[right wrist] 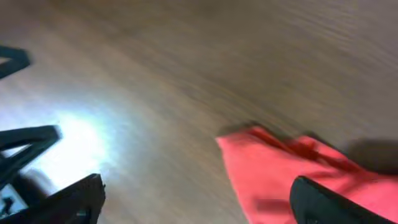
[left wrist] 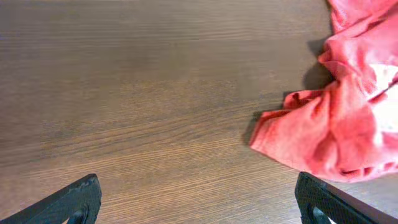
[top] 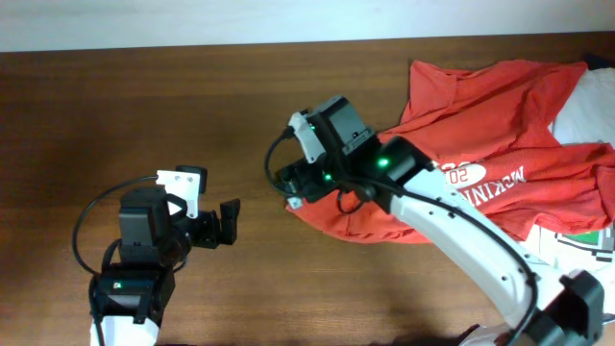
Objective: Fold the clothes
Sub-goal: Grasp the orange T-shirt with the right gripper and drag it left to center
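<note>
- Dark brown wood-grain bench [top: 144, 106] fills nearly the whole overhead view.
- Pale strip [top: 192, 19] runs along the bench's far edge.
- Bright glare patch [right wrist: 81, 143] lies on the bench surface.

a robotics lab bench: wooden table [top: 115, 106] with robot arms [top: 452, 226] at it.

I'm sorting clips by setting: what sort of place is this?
Probably a robotics lab workbench, not a home: a black-and-white left arm and right arm stand at a dark brown wooden table bearing a crumpled red printed T-shirt and a white garment.
</note>
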Motion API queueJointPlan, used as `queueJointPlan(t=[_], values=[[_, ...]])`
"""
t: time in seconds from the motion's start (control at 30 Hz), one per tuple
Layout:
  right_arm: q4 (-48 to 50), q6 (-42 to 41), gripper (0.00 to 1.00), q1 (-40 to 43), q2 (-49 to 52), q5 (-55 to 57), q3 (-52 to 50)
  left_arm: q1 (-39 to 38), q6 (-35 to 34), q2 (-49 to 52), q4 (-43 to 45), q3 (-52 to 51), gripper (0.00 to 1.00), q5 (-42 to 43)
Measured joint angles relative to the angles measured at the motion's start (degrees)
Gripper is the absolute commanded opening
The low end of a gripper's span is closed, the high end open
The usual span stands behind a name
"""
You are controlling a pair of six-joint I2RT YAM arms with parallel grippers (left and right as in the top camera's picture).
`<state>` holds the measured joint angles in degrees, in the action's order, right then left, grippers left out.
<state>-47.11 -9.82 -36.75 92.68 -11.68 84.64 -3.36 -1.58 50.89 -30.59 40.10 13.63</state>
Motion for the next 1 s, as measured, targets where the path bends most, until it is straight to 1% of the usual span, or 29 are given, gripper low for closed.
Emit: queueJointPlan(t=[0.07,0.17,0.27,0.3,0.33,0.43,0.47,0.5,0.53,0.57,0.67,0.73,0.77,0.83,0.87,0.9,0.93,0.97,1.0], values=[[-6.86,-0.04,0.99,5.84,-3.72,2.86,0.2,0.0,-0.09,0.07,2.95,0.0,0.99,6.01],[-16.46,-0.09,0.99,19.12,-7.1,4.15,0.66,-1.16,-4.72,3.13,6.1,0.17,0.99,12.13],[-23.85,-0.2,0.99,29.35,-7.26,4.42,0.63,-9.14,-9.99,13.51,9.66,0.2,0.99,14.16],[-25.57,-0.22,0.99,32.09,-7.26,4.37,0.66,-12.17,-13.22,18.4,13.38,0.66,0.99,14.29],[-26.47,-0.22,0.99,33.55,-7.26,4.37,0.63,-15.02,-16.61,24.41,15.78,0.79,0.99,14.64],[-28.81,-0.02,0.99,36.85,-7.26,4.37,0.59,-20.15,-26.95,40.68,24.65,0.79,0.99,14.91],[-29.2,-0.02,0.99,37.0,-7.26,4.37,0.57,-21.31,-28.72,44.13,28.61,0.68,0.82,15.47],[-29.44,-0.02,0.99,37.0,-7.26,4.37,0.57,-22.47,-30.05,47.45,34.58,1.79,0.45,16.15],[-29.53,-0.02,0.99,37.0,-7.26,4.37,0.57,-23.23,-30.86,48.72,38.1,1.99,0.02,16.11],[-29.7,-0.02,0.99,36.98,-7.26,4.37,0.57,-24.17,-31.63,51.67,42.34,1.97,0.01,16.06],[-29.86,0.79,0.99,36.98,-7.26,4.66,0.57,-24.5,-32.11,54.01,47.08,1.33,0.01,15.98],[-30.1,1.07,0.99,37.0,-7.26,6.91,0.57,-20.44,-32.13,53.51,47.34,1.31,0.01,16.39],[-30.23,1.05,0.99,36.98,-7.26,7.67,0.57,-15.63,-32.04,51.32,45.92,1.14,0.01,17.7],[-30.32,1.07,0.99,37.0,-7.26,8.92,0.57,2.25,-30.42,42.01,45.94,1.79,0.01,19.3],[-30.27,1.03,0.99,36.98,-7.26,9.11,0.57,7.45,-29.35,39.82,45.88,2.97,0.01,19.15],[-30.34,1.07,0.99,37.0,-7.26,9.16,0.57,14.21,-28.28,38.66,45.88,6.19,0.02,18.49],[-30.32,1.07,0.99,36.98,-7.26,9.16,0.57,17.42,-27.85,38.53,45.2,8.39,0.22,17.94],[-30.27,1.07,0.99,37.0,-7.26,9.18,0.57,19.39,-27.5,38.53,44.98,10.08,0.25,17.42],[-30.32,1.05,0.99,37.0,-7.26,9.29,0.57,20.92,-26.12,38.34,41.03,12.2,0.56,17.16]])
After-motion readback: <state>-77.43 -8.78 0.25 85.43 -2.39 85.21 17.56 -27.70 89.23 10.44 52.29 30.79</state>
